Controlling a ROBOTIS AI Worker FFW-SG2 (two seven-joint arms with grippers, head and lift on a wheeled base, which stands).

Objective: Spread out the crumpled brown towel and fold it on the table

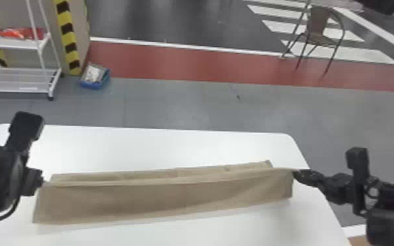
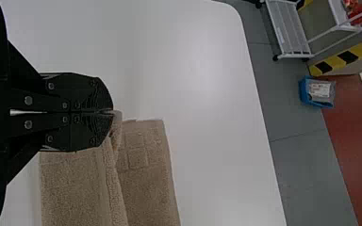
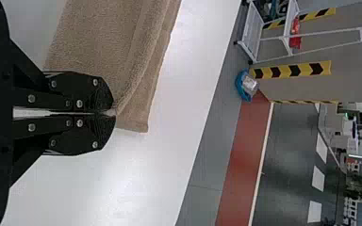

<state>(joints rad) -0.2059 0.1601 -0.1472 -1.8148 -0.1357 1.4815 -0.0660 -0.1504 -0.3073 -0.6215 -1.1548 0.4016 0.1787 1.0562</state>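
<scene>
The brown towel hangs as a long strip across the white table, a raised edge running between both grippers and a lower strip of towel lying behind that edge. At its left end my left gripper holds a corner; in the left wrist view the left gripper is shut on the towel. My right gripper is at the right end of the raised edge; in the right wrist view the right gripper pinches the other corner of the towel.
Table surface shows behind and in front of the towel, with the table's far edge beyond. On the floor past it stand a white shelf cart, a blue bin and a chair.
</scene>
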